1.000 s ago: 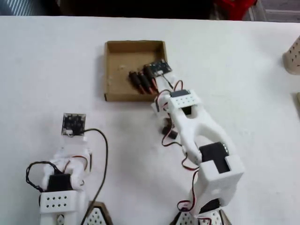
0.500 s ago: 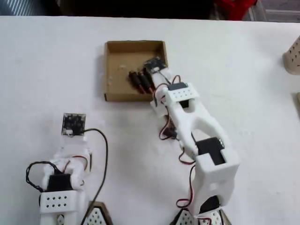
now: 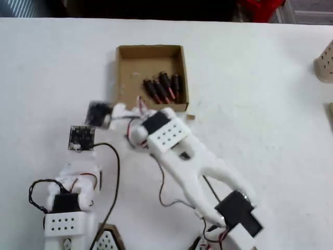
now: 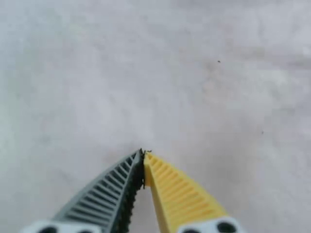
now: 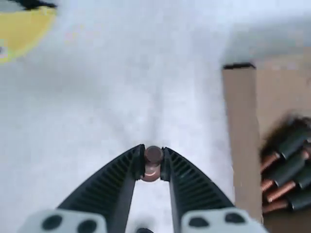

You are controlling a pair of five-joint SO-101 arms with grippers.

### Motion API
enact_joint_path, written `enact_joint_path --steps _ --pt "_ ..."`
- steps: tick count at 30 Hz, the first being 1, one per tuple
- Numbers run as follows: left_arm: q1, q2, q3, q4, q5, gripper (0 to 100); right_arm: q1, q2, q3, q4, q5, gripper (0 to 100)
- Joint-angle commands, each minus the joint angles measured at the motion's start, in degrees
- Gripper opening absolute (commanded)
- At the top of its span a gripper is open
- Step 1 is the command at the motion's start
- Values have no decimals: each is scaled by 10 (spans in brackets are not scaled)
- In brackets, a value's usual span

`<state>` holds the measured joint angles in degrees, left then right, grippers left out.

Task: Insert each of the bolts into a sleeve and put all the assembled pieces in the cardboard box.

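The cardboard box (image 3: 125, 78) sits on the white table and holds several black sleeves with copper bolts in them (image 3: 164, 87). In the right wrist view the same pieces (image 5: 286, 170) lie beyond the box wall (image 5: 243, 141). My right gripper (image 5: 152, 151) is shut on a copper bolt (image 5: 153, 156) above bare table. From above, that arm's wrist (image 3: 101, 114) hangs just off the box's near left corner. My left gripper (image 4: 143, 158) is shut, its grey and yellow fingers meeting with nothing between them. Its arm (image 3: 70, 208) rests at the near left.
A beige perforated object (image 3: 325, 62) stands at the right edge of the table. The left arm's camera board (image 3: 82, 136) sits close beside the right arm's wrist. A yellow finger (image 5: 22, 26) of the other gripper appears farther off in the right wrist view.
The right arm has swung from over the box's right side to the left, down past the box's near left corner. The pieces in the box are now uncovered. The left arm has not moved.
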<state>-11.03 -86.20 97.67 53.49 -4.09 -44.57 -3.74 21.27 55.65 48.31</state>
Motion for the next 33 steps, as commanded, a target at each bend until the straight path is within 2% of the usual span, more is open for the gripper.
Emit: enact_joint_path --steps 1,3,6,13,18,20,23,26,33 --pt "-5 -3 -16 2 -5 24 -44 -37 38 2 84 18" --pt "-5 -3 -16 2 -5 24 -60 -37 73 1 115 18" --pt "-5 -3 -16 2 -5 24 -71 -37 95 2 125 23" --pt "-5 -3 -16 2 -5 24 -61 -40 98 42 125 179" --pt "-5 -3 -16 2 -5 24 -59 -50 86 71 124 148" --pt "-5 -3 -16 1 -5 24 -43 -71 79 85 120 112" --pt "-5 -3 -16 1 -5 24 -3 -130 73 99 69 73" --pt "-5 -3 -15 1 -6 24 45 -200 84 121 15 67" --pt "-5 -3 -15 1 -6 24 129 -323 185 122 -33 64"
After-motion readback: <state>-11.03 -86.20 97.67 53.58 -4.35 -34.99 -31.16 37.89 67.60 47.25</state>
